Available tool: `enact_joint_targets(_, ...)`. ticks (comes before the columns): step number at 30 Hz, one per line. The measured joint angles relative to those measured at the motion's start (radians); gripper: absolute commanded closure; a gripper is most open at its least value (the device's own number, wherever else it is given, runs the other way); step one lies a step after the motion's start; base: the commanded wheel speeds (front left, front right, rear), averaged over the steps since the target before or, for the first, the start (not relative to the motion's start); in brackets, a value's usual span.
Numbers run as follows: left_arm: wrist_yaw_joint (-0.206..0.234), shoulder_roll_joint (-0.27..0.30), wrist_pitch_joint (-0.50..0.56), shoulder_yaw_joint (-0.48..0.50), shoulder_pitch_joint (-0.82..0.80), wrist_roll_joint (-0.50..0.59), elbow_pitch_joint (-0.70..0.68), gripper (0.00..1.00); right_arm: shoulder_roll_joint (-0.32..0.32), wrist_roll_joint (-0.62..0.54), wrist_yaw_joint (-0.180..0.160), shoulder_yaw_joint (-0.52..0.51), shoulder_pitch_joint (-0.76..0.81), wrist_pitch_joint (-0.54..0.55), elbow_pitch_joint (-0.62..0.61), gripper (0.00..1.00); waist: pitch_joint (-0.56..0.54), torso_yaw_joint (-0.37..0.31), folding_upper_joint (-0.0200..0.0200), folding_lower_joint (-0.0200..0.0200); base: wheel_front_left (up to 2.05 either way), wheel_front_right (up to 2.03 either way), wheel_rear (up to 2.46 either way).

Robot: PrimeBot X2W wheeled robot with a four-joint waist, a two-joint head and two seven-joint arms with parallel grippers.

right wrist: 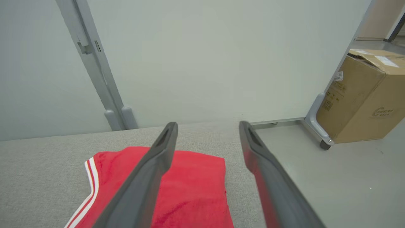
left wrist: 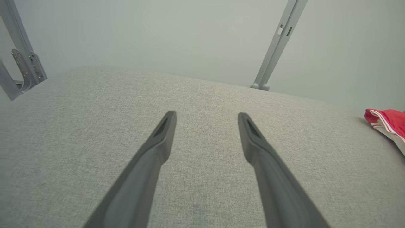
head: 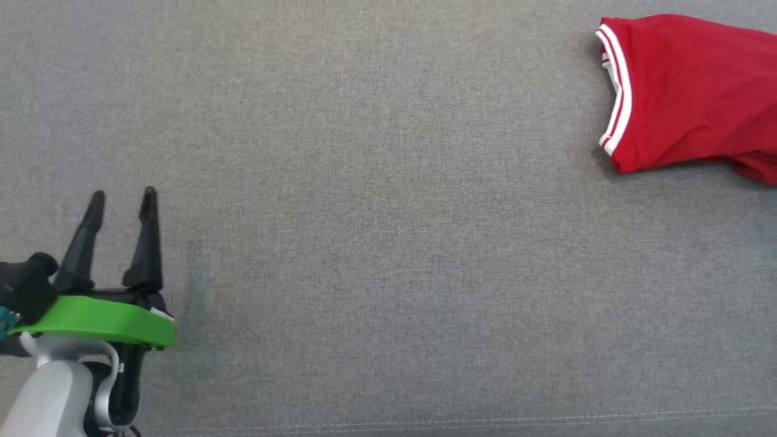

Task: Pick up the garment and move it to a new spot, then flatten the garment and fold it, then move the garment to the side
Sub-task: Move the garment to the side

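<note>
The worktop (head: 388, 243) is showing coarse-woven, matt grey cloth. The garment (head: 692, 91) is looking like soft red knit cloth with white trim. On the left tool (head: 123, 194), the fingers (head: 145, 243) are appearing as matt dark plastic and the collar (head: 103, 325) as smooth green plastic. The far-right box (right wrist: 364, 98) is showing matt brown cardboard.

Grey fabric surface (head: 376, 182), pale wall (right wrist: 205, 57), cardboard box (right wrist: 360, 101), grey floor (right wrist: 348, 183)

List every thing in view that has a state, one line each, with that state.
garment: folded, lying at the right end of the grey surface, not held.
left hand: open, empty, well apart from the garment.
right hand: open, empty, above the garment.
cardboard box: upright on the floor, top flap slightly raised.
</note>
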Motion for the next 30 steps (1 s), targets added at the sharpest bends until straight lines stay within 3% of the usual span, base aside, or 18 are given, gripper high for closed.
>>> enact_joint_targets(3,0.006,0.005,-0.016,0.03,0.002,0.03,0.028,0.0,0.014,-0.043,0.0,0.005,0.007,-0.071,-0.028,0.0,-0.014,-0.007,0.0,0.0,0.0,0.0,0.0)
enact_joint_targets(8,0.012,0.01,-0.026,0.059,0.012,0.06,0.09,0.0,0.099,-0.123,0.0,0.063,0.096,-0.201,-0.069,0.0,-0.056,-0.025,0.0,0.0,0.0,0.0,0.0)
enact_joint_targets(17,0.013,-0.018,-0.031,0.032,0.07,0.093,0.185,0.0,0.28,-0.193,-0.001,0.142,0.265,-0.166,-0.127,0.0,-0.152,-0.049,0.0,0.0,0.0,0.0,0.0)
enact_joint_targets(23,0.013,-0.036,-0.031,0.024,0.128,0.102,0.246,0.0,0.362,-0.258,-0.001,0.062,0.343,-0.157,-0.151,0.0,-0.22,-0.056,0.0,0.0,0.0,0.0,0.0)
enact_joint_targets(30,0.013,-0.035,-0.031,0.032,0.158,0.126,0.27,0.0,0.371,-0.328,-0.001,-0.016,0.426,-0.157,-0.155,0.0,-0.29,-0.062,0.0,0.0,0.0,0.0,0.0)
